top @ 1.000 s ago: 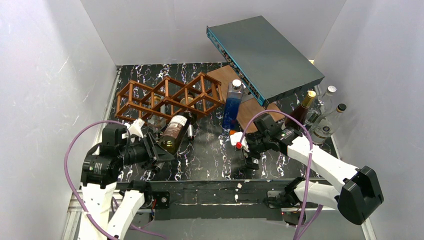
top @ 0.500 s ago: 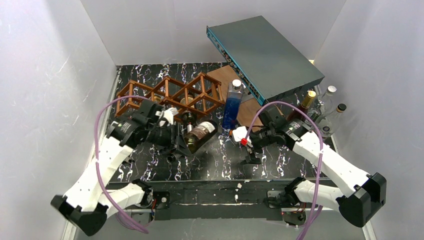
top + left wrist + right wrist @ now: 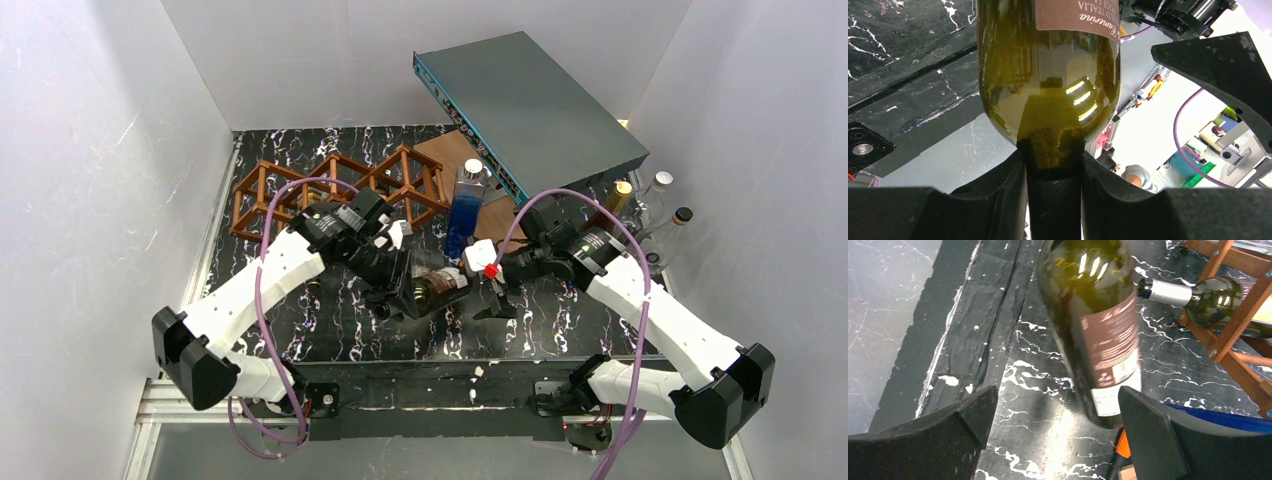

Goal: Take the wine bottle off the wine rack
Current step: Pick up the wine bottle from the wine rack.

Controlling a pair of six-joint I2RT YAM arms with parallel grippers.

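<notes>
The dark green wine bottle (image 3: 441,288) with a brown label is off the rack, held just above the table's middle. My left gripper (image 3: 405,284) is shut on its neck; in the left wrist view the neck sits between my fingers (image 3: 1054,172) and the body (image 3: 1048,75) points away. The reddish-brown wine rack (image 3: 340,190) stands at the back left. My right gripper (image 3: 490,292) is open, right next to the bottle's base. In the right wrist view the bottle (image 3: 1093,325) lies ahead of the wide-open right gripper (image 3: 1053,440), and a second bottle (image 3: 1215,297) rests in the rack (image 3: 1240,315).
A blue bottle (image 3: 465,210) stands on the table beside a flat wooden board (image 3: 500,222) behind the grippers. A grey-green flat box (image 3: 530,100) leans over the back right. Several glass bottles (image 3: 645,225) stand at the right wall. White walls close in both sides.
My left arm has carried the wine bottle from the front left, away from the rack, rightward to the table's middle. My right gripper has shifted slightly towards it and stayed open.
</notes>
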